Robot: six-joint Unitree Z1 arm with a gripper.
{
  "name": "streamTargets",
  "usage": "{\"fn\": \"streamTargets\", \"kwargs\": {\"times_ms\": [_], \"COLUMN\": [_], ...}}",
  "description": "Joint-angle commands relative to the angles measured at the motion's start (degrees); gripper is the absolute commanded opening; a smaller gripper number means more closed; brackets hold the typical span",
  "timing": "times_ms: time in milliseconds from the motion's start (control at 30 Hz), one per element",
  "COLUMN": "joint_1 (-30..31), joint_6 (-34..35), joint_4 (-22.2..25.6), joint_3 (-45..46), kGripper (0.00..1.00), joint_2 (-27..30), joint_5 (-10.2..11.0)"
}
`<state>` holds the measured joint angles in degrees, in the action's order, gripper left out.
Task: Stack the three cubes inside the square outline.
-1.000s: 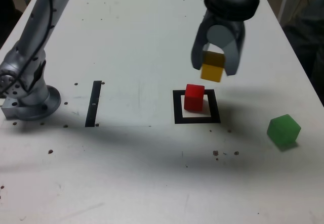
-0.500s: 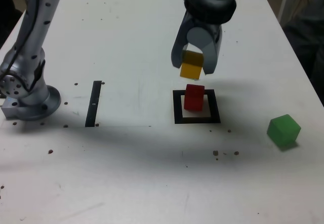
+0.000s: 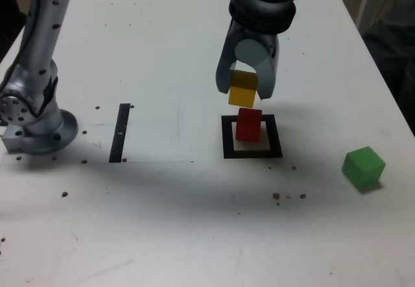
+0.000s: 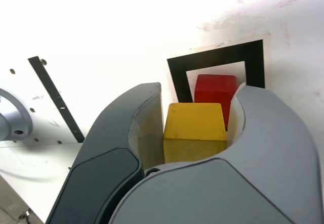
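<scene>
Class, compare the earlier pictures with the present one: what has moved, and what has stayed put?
The tool, shut on the yellow cube, has carried it toward the exterior view's left, from beside the square outline to just above the red cube. Nothing was let go. The red cube, the green cube and the black strip stayed where they were.

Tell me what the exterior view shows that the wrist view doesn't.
Only the exterior view shows the green cube off to its right on the table. Only the wrist view shows the yellow cube's top face close up, clamped between the jaws. Both show the gripper holding it above the red cube in the square outline, and the black strip.
</scene>
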<state>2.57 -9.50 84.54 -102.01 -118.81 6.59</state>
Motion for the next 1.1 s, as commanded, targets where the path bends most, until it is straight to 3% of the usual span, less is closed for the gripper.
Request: {"fn": "streamTargets", "kwargs": {"times_ms": [0, 533, 1067], "joint_1": [-0.1, -0.1, -0.1], "joint_6": [0.1, -0.2, -0.5], "joint_4": [-1.2, -5.5, -6.1], "joint_3": [0.6, 4.2, 4.5], "kGripper": [0.19, 0.21, 0.33], "joint_2": [0.2, -0.2, -0.7], "joint_5": [-0.4, -2.6, -2.4]}}
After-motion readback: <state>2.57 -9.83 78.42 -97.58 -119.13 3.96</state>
